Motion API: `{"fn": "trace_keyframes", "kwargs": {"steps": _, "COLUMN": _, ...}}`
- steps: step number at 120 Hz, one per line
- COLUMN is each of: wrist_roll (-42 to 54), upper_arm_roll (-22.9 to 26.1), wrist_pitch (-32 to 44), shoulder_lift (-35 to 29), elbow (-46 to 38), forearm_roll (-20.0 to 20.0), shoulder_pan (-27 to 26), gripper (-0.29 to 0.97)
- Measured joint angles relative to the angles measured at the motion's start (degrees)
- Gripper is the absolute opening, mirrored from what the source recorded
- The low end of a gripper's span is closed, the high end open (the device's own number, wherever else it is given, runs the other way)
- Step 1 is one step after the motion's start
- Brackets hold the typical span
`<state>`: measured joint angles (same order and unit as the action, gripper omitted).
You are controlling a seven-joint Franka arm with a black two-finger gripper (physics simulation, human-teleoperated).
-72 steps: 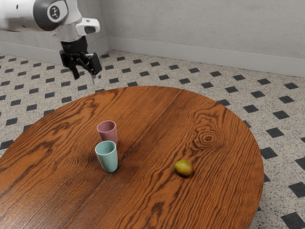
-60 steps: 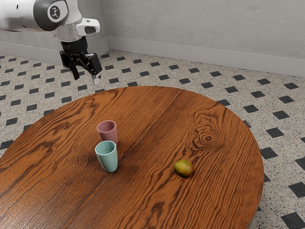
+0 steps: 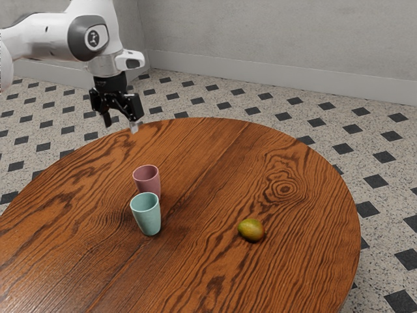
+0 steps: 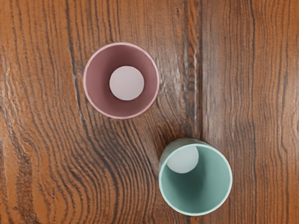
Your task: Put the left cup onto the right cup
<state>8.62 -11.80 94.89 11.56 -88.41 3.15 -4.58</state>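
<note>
Two cups stand upright and close together on the round wooden table [image 3: 280,150]. The pink cup [image 3: 146,180] is the farther one and the teal cup [image 3: 146,213] stands just in front of it. From above, the wrist view looks into both: pink cup [image 4: 121,80], teal cup [image 4: 195,179], a small gap between them. My gripper [image 3: 120,122] hangs well above the table's far edge, up and to the exterior view's left of the cups, fingers open and empty.
A small yellow-green mango-like fruit [image 3: 251,229] lies on the table toward the exterior view's right of the cups. The table edge curves round on all sides over a tiled floor [image 3: 365,130].
My arm has come down and shifted slightly toward the exterior view's right, closer to the table. The cups and the fruit have not moved.
</note>
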Motion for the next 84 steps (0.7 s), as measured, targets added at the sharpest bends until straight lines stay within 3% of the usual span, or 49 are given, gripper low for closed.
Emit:
{"fn": "trace_keyframes", "kwargs": {"steps": 23, "wrist_roll": 0.5, "upper_arm_roll": -0.4, "wrist_pitch": 3.9, "shoulder_lift": 5.4, "elbow": -0.1, "forearm_roll": -0.3, "shoulder_pan": 2.4, "gripper": 0.68}}
{"fn": "trace_keyframes", "kwargs": {"steps": 59, "wrist_roll": 1.8, "upper_arm_roll": -0.2, "wrist_pitch": 18.0, "shoulder_lift": 9.2, "elbow": -6.4, "forearm_roll": -0.2, "shoulder_pan": 4.0, "gripper": 0.68}}
{"fn": "trace_keyframes", "kwargs": {"steps": 84, "wrist_roll": 2.5, "upper_arm_roll": -0.2, "wrist_pitch": 22.8, "shoulder_lift": 12.4, "elbow": -6.4, "forearm_roll": 0.3, "shoulder_pan": 4.1, "gripper": 0.68}}
